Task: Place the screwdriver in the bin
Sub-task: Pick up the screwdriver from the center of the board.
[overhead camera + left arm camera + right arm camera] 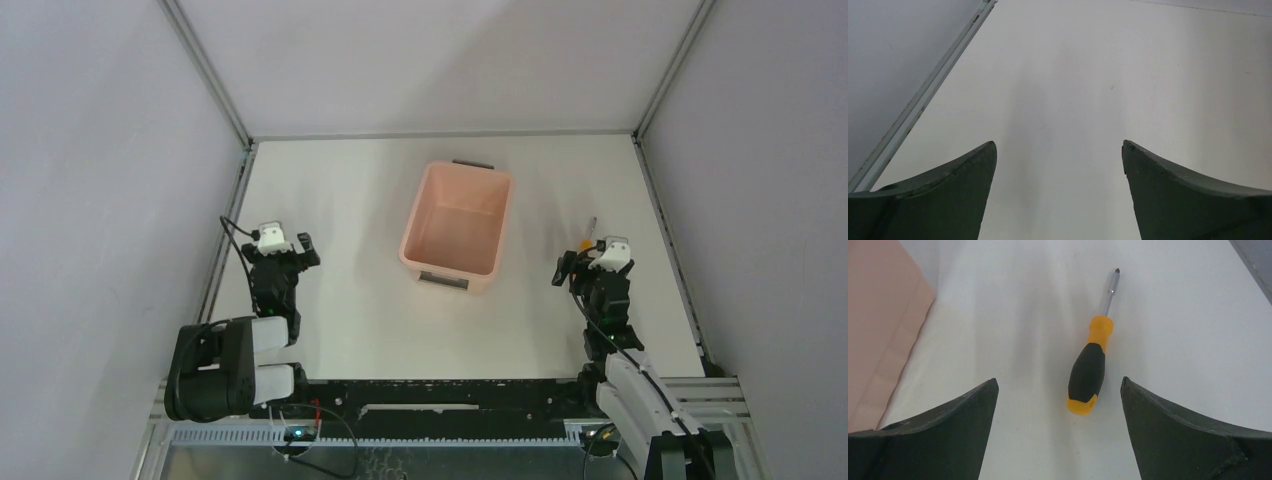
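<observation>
**Right wrist view: screwdriver dead ahead, nothing gripped yet**

We see the screwdriver (1091, 365) lying flat on the worktop (1168, 315), outside the bin (878, 330), which shows at 9 to 10 o'clock in this view. Its long axis runs almost straight away from the camera, with the handle butt nearest and the tip toward 12 to 1 o'clock. It lies between the lines of the right arm's jaws, a little toward the 1 o'clock side, and touches neither. Those jaws are spread wide and hold nothing.

From above, the screwdriver lies at 3 o'clock from the bin, just beyond the right arm (612, 300). The left arm (272, 290) is well apart at 8 o'clock from the bin, its jaws also spread and holding nothing.

We judge the right arm the one to reach it, since the handle lies crosswise to the line along which its jaws close.
</observation>
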Controlling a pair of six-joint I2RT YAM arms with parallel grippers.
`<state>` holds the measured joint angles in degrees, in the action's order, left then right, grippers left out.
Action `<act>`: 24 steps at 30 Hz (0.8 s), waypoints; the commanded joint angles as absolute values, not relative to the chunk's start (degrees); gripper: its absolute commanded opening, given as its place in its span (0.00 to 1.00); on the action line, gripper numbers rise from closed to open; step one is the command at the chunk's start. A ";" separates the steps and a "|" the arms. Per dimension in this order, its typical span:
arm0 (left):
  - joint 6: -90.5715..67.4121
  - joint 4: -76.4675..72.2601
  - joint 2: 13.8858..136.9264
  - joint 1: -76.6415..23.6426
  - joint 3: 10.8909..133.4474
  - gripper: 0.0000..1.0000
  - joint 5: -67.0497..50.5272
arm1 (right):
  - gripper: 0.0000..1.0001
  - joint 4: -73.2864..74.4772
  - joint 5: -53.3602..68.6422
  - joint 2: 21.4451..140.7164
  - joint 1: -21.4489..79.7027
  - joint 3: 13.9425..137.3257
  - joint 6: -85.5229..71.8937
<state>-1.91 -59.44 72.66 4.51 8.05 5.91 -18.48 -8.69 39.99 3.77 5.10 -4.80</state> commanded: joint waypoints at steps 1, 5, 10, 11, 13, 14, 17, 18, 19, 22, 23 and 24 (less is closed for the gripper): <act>-0.97 -61.44 71.96 4.19 10.59 1.00 6.50 | 0.99 -19.51 -9.91 40.78 3.78 9.01 -5.19; -0.97 -61.44 72.01 4.17 10.59 1.00 6.50 | 1.00 -10.85 -11.13 41.11 3.77 17.21 -5.73; -0.94 -61.44 72.03 4.21 10.58 1.00 6.50 | 1.00 12.87 -17.19 48.17 3.76 35.62 -12.12; -0.96 -61.44 72.01 4.15 10.57 1.00 6.46 | 1.00 19.94 -18.32 50.98 3.70 40.60 -14.50; -0.97 -61.44 71.99 4.19 10.60 1.00 6.50 | 1.00 32.36 -19.44 57.66 3.52 50.63 -17.24; -0.97 -61.44 72.03 4.25 10.63 1.00 6.50 | 1.00 37.06 -19.11 60.67 3.52 54.98 -17.88; -0.97 -61.43 72.04 4.29 10.61 1.00 6.49 | 1.00 43.28 -16.38 68.23 3.60 62.87 -18.34; -0.97 -61.44 72.00 4.17 10.58 1.00 6.46 | 1.00 43.29 -15.55 69.83 3.60 63.34 -18.44; -0.96 -61.44 72.03 4.26 10.55 1.00 6.45 | 1.00 43.11 -14.95 70.90 3.60 63.38 -18.86; -0.97 -61.44 72.06 4.17 10.58 1.00 6.49 | 1.00 41.83 -14.97 73.40 3.53 63.15 -20.23; -0.97 -61.44 71.99 4.14 10.54 1.00 6.49 | 1.00 41.32 -14.87 74.36 3.52 62.99 -20.17; -0.97 -61.44 72.05 4.13 10.59 1.00 6.49 | 1.00 41.09 -14.73 75.41 3.52 63.09 -20.07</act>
